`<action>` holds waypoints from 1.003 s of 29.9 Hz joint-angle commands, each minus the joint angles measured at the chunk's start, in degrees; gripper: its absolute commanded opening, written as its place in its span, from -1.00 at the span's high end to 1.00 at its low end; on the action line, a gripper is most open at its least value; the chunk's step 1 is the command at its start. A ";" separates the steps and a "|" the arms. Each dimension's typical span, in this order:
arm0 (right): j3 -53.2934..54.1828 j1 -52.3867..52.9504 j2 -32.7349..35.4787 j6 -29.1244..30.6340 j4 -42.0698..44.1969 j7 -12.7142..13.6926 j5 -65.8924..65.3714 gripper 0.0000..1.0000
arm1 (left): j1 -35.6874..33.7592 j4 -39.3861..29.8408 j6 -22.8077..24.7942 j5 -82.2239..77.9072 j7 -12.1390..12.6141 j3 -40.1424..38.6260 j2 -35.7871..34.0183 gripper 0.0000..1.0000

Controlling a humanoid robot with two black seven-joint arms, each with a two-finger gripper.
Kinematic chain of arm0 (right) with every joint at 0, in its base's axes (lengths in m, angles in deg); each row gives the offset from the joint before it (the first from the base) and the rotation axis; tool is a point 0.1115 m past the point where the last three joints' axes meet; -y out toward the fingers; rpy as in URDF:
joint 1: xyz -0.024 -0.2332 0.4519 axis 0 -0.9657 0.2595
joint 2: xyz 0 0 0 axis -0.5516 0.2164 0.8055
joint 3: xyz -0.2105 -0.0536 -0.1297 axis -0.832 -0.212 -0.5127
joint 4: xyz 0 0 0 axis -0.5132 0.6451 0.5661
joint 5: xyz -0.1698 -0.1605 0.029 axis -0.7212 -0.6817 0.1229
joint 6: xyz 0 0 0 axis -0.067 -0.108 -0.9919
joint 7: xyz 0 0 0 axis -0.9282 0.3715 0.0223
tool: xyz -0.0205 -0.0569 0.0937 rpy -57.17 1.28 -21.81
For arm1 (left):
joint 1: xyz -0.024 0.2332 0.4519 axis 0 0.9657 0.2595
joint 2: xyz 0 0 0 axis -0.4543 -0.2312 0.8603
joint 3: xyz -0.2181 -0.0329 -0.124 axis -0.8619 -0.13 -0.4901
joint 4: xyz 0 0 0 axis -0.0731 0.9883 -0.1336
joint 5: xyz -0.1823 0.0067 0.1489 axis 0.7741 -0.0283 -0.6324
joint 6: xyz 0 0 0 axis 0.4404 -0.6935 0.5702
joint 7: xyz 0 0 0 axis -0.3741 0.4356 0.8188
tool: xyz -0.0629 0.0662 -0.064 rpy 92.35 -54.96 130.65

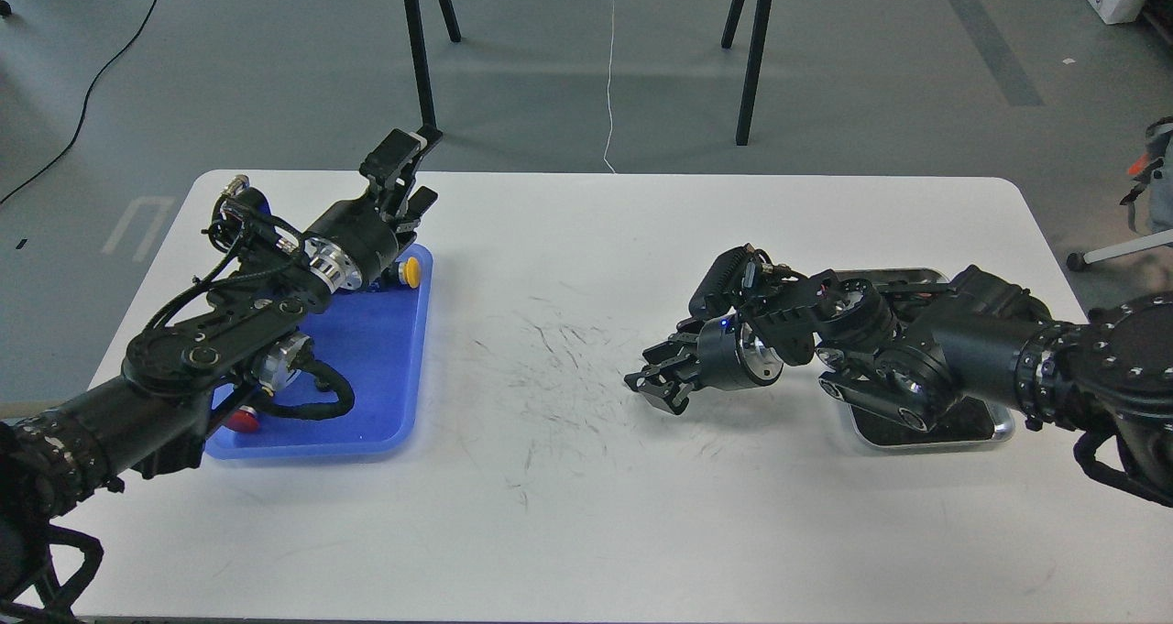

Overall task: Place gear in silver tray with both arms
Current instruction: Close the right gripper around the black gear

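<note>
At the upper left of the frame, the left gripper (410, 177) hangs over the far edge of a blue tray (385, 367). Its jaws stand apart and I see nothing between them. On this tray lie a yellow piece (413, 271) and a red piece (243, 420). Right of the middle, the right gripper (652, 384) is low over the white desk (568, 514). Its jaws look dark and close together, and I cannot tell if they are clenched on something. The gear itself I cannot pick out. If it is there, it is small and dark at these tips. I judge it is light, hard and stiff, best pinched across its toothed rim, and it may slip. At the right, the silver tray (916, 443) lies mostly under the right arm. It is shallow and shiny, with a dark bottom.
</note>
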 commanded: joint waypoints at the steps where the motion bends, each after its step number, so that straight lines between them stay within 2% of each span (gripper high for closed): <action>1: -0.04 0.06 -0.05 0.01 0.00 0.01 -0.01 0.40 | -0.01 0.00 0.00 -0.07 0.00 -0.04 0.00 -0.99; 22: -3.38 1.20 0.39 1.06 -0.09 0.01 -0.37 0.40 | -0.09 0.17 0.00 -0.07 0.00 0.05 0.00 -0.99; 30: -3.55 1.99 0.56 1.06 0.00 0.01 -0.37 0.50 | -0.18 0.35 0.00 -0.07 0.00 0.05 0.09 -0.99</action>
